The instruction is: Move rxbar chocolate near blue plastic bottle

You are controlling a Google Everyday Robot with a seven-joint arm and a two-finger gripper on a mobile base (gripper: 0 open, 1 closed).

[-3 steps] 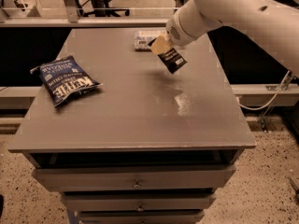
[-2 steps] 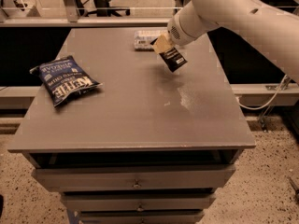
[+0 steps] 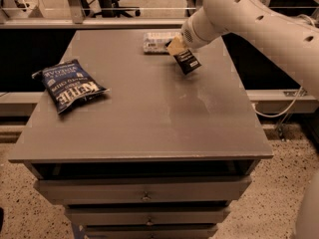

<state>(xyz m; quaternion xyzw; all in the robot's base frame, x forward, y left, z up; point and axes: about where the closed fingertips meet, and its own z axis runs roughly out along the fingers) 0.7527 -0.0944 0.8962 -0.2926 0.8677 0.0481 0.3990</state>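
The rxbar chocolate (image 3: pixel 187 61), a small dark wrapper with white text, hangs tilted from my gripper (image 3: pixel 176 47) just above the table's far right part. The gripper is shut on the bar's upper end. The blue plastic bottle (image 3: pixel 157 42) lies on its side at the table's back edge, just left of and behind the gripper, partly hidden by it. The bar is a short way in front and to the right of the bottle.
A dark-blue Kettle chip bag (image 3: pixel 69 85) lies on the left side of the grey table (image 3: pixel 149 123). My white arm (image 3: pixel 259 24) reaches in from the upper right. Drawers sit below the table's front edge.
My gripper with the bar has moved slightly back and right. The chip bag and the bottle have not moved.
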